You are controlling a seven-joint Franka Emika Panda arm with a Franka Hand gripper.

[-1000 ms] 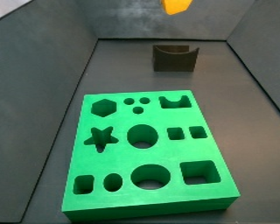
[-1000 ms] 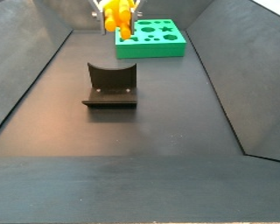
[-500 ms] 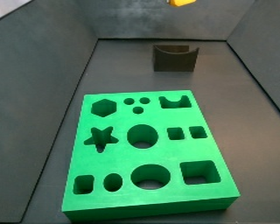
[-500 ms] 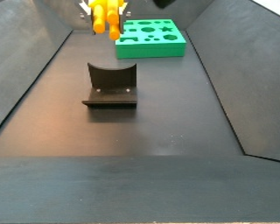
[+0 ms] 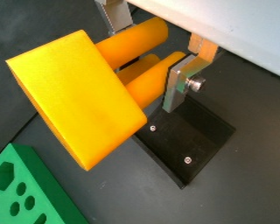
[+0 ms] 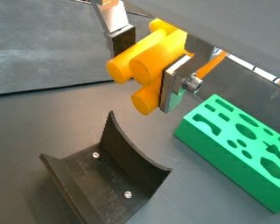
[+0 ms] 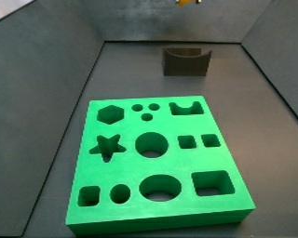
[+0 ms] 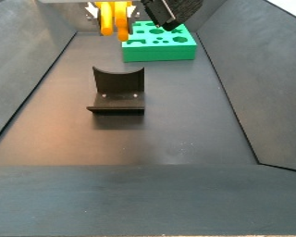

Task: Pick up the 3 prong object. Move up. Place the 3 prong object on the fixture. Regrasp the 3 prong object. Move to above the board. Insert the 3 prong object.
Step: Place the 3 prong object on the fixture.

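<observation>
Orange-yellow plastic fills both wrist views: the 3 prong object (image 5: 101,92) sits clamped between the gripper (image 6: 149,63) fingers, a silver plate (image 6: 178,77) pressed against one side of it and the other finger (image 6: 118,33) against the opposite side. So the gripper is clenched on the piece, carrying it in the air.

Taking the fixture (image 8: 117,91) as landmark: in a side view the piece (image 8: 111,18) hangs high above the fixture and a little toward the board (image 8: 161,42), which lies on the floor beyond the fixture, well apart from it. In a wrist view the fixture (image 6: 104,174) shows its curved notch and two screws, lying below the held piece with clear air between them; the board (image 6: 238,143) lies beside the fixture there. In a wrist view the fixture's dark base plate (image 5: 192,141) shows under the piece, and a corner of the board (image 5: 22,191) sits off to one side of it.

In a side view only a sliver of the orange piece (image 7: 188,2) shows at the frame edge (the gripper itself is cut off there), above the fixture (image 7: 185,59), with the board (image 7: 155,155) lying flat on the near side of the fixture.
</observation>
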